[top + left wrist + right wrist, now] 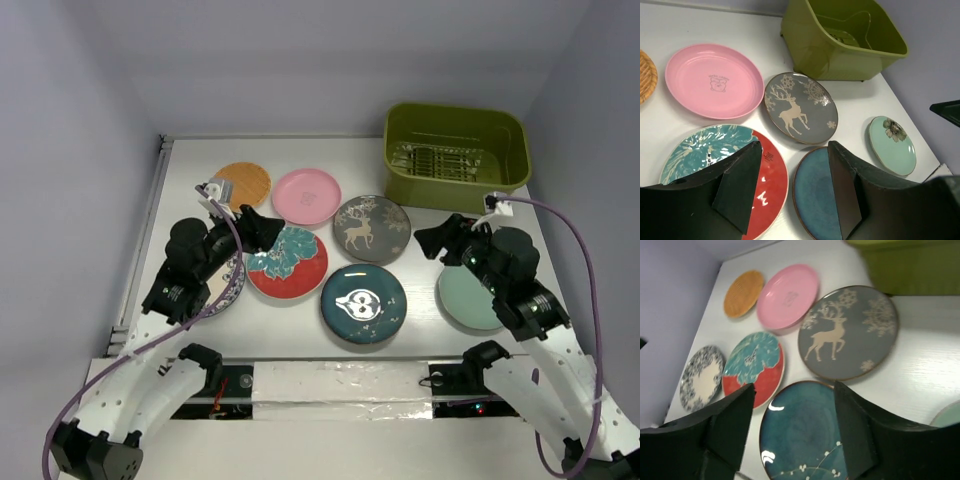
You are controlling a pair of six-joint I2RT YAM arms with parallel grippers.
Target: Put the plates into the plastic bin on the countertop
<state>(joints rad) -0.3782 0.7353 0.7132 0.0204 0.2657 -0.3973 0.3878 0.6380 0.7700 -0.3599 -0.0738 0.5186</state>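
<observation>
The left gripper [795,147] holds its two fingers [740,185] spread wide, with nothing between them. Through the gap its wrist view shows the red edge of the red-teal floral plate [715,155] and the rim of the dark teal plate [812,195]. From above, it hangs over that floral plate's 11 o'clock rim; it does not touch the plate.

The right gripper [794,387] is released too, its fingers [855,430] parted and empty, framing the dark teal plate below. In the top view it sits just at 3 o'clock of the grey deer plate [372,228] and at 11 o'clock of the mint green plate [462,300], whose right side the right arm covers.

All seven plates lie flat on the white countertop [290,325], outside the plastic bin [455,187]:
- The wood-tan plate [243,185] and the pink plate [306,195] sit side by side at 12 o'clock of the floral plate.
- The deer plate is at 4 o'clock of the pink one.
- The dark teal plate is at 6 o'clock of the deer plate.
- The white blue-rimmed plate [702,377] is at 9 o'clock of the floral plate, largely hidden under the left arm from above.

The olive-green bin stands at 1 o'clock of the deer plate, in the far right corner, with a wire rack [437,160] on its floor. A metal rail [145,240] runs along the countertop's 9 o'clock edge.
</observation>
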